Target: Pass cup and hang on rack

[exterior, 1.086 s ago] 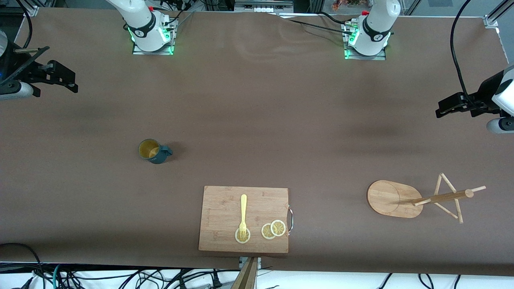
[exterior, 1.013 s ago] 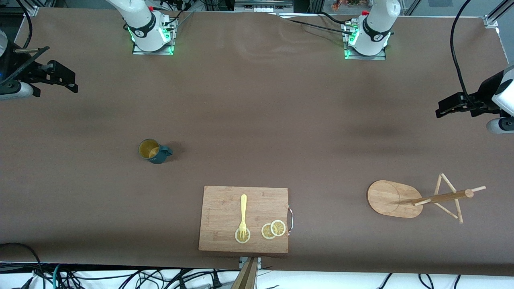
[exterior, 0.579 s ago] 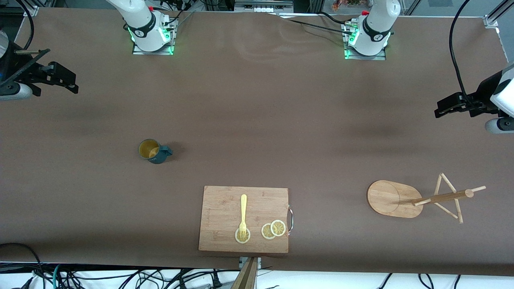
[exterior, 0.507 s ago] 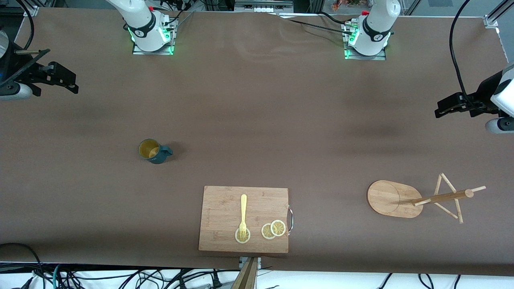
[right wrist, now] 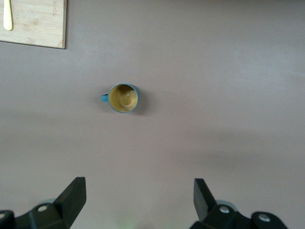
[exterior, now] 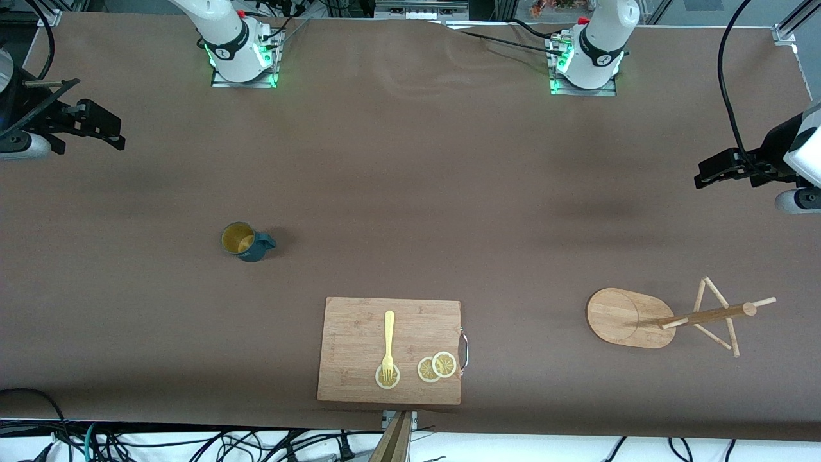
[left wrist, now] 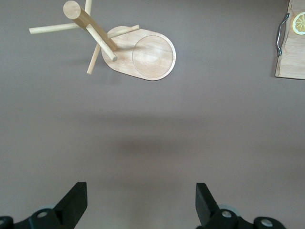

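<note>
- Cutting board: at table's near edge, mid-length.
- Rack: near edge, left arm's end, empty.
- Cup: upright mid-table, right arm's end.
- Right gripper, left gripper: aloft at table ends, spread wide, empty.
- Change: none; task unstarted.

My teal cup stands upright on the table, tan inside, toward my right arm's end. My bamboo rack stands upright toward my left arm's end, pegs bare.
</note>
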